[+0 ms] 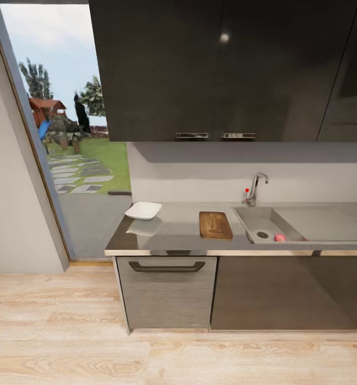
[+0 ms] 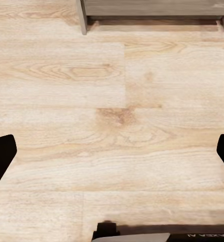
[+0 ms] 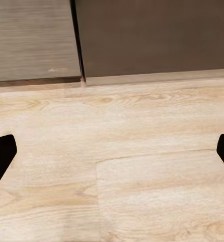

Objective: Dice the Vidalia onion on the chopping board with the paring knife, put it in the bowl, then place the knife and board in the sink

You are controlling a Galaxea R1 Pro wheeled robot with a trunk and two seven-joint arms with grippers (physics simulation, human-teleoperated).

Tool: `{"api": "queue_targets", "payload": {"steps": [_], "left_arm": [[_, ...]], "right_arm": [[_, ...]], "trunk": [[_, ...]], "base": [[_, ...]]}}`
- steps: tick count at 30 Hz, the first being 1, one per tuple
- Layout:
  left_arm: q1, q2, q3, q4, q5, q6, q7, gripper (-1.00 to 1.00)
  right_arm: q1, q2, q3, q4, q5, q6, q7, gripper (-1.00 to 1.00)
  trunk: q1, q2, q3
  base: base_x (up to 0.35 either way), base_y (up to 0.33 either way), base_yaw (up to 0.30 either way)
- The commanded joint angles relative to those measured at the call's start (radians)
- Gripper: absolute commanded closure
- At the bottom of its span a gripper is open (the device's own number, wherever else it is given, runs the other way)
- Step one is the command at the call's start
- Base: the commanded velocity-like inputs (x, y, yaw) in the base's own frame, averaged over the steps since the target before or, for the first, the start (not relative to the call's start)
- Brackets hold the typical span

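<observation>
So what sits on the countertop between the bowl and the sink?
In the head view, the chopping board lies between the bowl and the sink; otherwise bare countertop.

The desk (image 1: 178,235), a grey reflective worktop, runs from a doorway on the left to the right edge of view. A white bowl (image 1: 143,210) sits near its left end. A brown board (image 1: 215,224) lies midway, well apart from the bowl, just left of the sink (image 1: 253,219). A knife on the board cannot be confirmed. A pinkish onion (image 1: 280,237) rests in the sink beside the drain (image 1: 262,234). A tap (image 1: 255,189) stands behind the sink. Dark cabinets (image 1: 221,69) hang above. A grey drawer front with handle (image 1: 167,266) sits below the desk. The floor (image 1: 66,342) is light wood.
</observation>
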Motion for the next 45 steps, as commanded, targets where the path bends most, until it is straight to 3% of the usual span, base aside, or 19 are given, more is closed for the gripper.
{"api": "queue_targets", "payload": {"steps": [1,10,11,13,18,23,28,31,39,45], "left_arm": [[0.0,0.0,0.0,0.0,0.0,-0.002,0.0,-1.0],[0.0,-0.001,-0.001,0.008,0.0,-0.002,-0.001,-1.0],[0.0,-0.001,-0.001,0.011,0.001,-0.002,0.0,-1.0],[0.0,-0.001,-0.001,0.014,0.001,-0.002,0.0,-1.0],[0.0,-0.001,-0.001,0.026,0.001,-0.002,0.0,-1.0],[0.0,-0.001,-0.001,0.028,0.001,-0.002,-0.001,-1.0],[0.0,-0.001,-0.001,0.028,0.001,-0.002,-0.001,-1.0],[0.0,-0.001,-0.001,0.028,0.001,-0.002,-0.001,-1.0],[0.0,-0.001,-0.001,0.027,0.001,-0.002,-0.002,-1.0],[0.0,-0.001,-0.001,0.028,0.001,-0.002,-0.001,-1.0]], "right_arm": [[0.0,-0.002,0.0,-0.014,0.0,-0.001,-0.004,-1.0],[0.0,-0.004,0.001,-0.273,0.002,0.013,-0.076,-1.0],[0.0,-0.001,0.002,-0.385,0.002,0.053,-0.108,-1.0],[0.0,0.0,0.002,-0.446,0.002,0.103,-0.114,-1.0],[0.0,0.001,0.005,-0.683,0.002,0.345,-0.124,-1.0],[0.0,0.002,0.006,-0.844,0.001,0.486,-0.175,-1.0],[-0.021,0.005,0.018,-0.964,-0.001,0.571,-0.254,-1.0],[-0.097,0.033,0.049,-0.986,0.0,0.646,-0.29,-1.0],[-0.183,0.046,0.057,-0.989,0.0,0.728,-0.307,-1.0],[-0.285,0.061,0.059,-0.987,0.001,0.819,-0.311,-1.0]], "trunk": [[0.0,-0.001,-0.001],[0.0,-0.001,-0.001],[0.0,-0.001,-0.001],[0.0,-0.001,-0.001],[0.0,-0.001,-0.001],[0.0,-0.001,-0.001],[0.0,-0.001,-0.001],[0.0,-0.001,-0.001],[0.0,-0.001,-0.001],[0.0,-0.001,-0.001]], "base": [[0.021,0.014,0.0],[0.004,0.002,0.0],[0.0,0.0,0.0],[0.0,0.0,0.0],[0.0,0.0,0.0],[0.0,0.0,0.0],[0.0,0.0,0.0],[0.0,0.0,0.0],[0.0,0.0,0.0],[0.0,0.0,0.0]]}}
